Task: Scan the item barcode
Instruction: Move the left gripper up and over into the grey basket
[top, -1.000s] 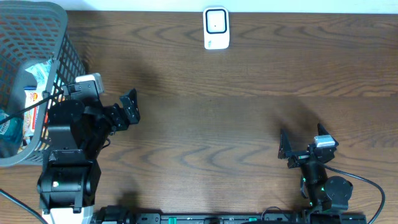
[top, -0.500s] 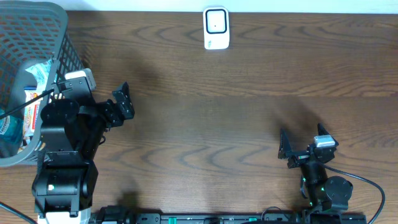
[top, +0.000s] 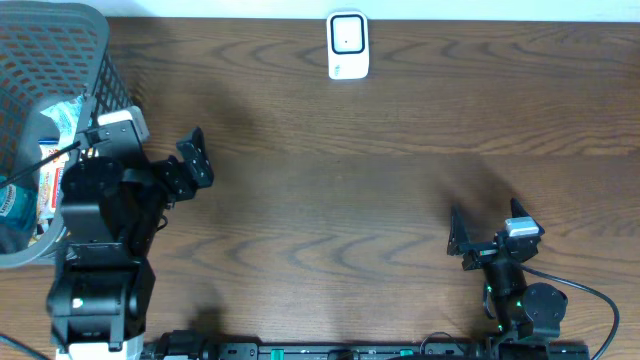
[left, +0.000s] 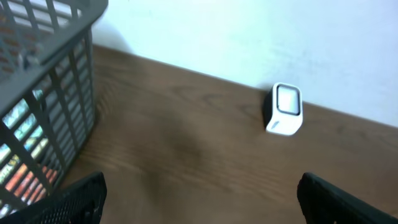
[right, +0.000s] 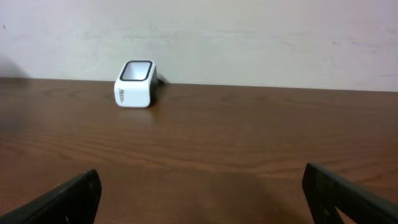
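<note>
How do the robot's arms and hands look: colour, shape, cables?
Both arms are black and blocky. The left arm carries a white box at its wrist; the right arm has a grey box, green lights and a black cable. The left hand and right hand have two flat black fingers each.

A grey slatted basket (left: 62, 118) fills the 9 to 10 o'clock side, blurred colourful packets (left: 25, 162) showing through its slats. At 2 o'clock a white scanner (left: 285, 109) stands on the brown desk (left: 199, 155) near the white wall (left: 249, 37). The left pincer (left: 202, 199) gapes wide, its dark fingers (left: 81, 196) at 7 and 5 o'clock.
</note>
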